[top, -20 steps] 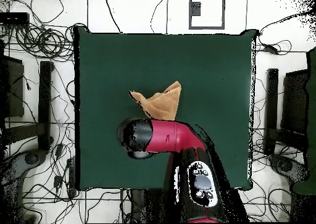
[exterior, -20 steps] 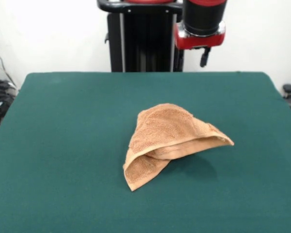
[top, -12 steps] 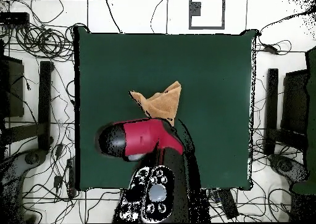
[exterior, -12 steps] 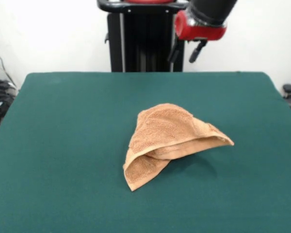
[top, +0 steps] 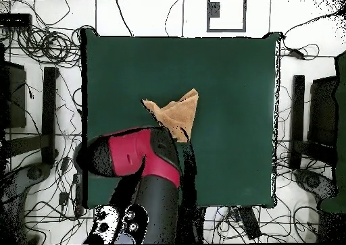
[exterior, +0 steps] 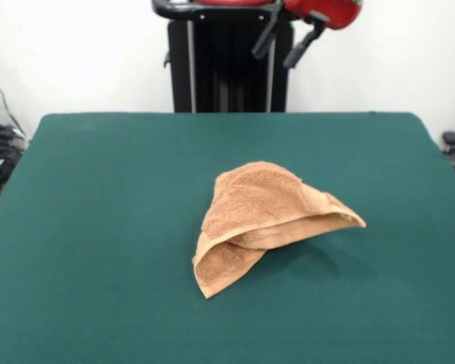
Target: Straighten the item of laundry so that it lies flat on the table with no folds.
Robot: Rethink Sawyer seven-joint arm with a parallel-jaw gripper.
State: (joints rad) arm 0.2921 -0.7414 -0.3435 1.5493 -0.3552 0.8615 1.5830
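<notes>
Folded towel (top: 177, 115) mid-table (top: 230, 73) — red arm (top: 138, 158) (partly overlapping it) crosses the near edge.

Tangled cables (top: 40, 43) — white tiled floor (top: 162, 16).

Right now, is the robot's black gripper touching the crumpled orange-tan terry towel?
Apart. The front view shows the gripper high at the top edge, while the towel lies alone on the dark green table, with bare tabletop between them.

In the front view we see the towel (exterior: 269, 224) lying on the bench (exterior: 98, 227) just right of the frame's centre. The gripper (exterior: 284, 42) hangs at the top edge, above the bench's far side, well apart from the towel.
</notes>
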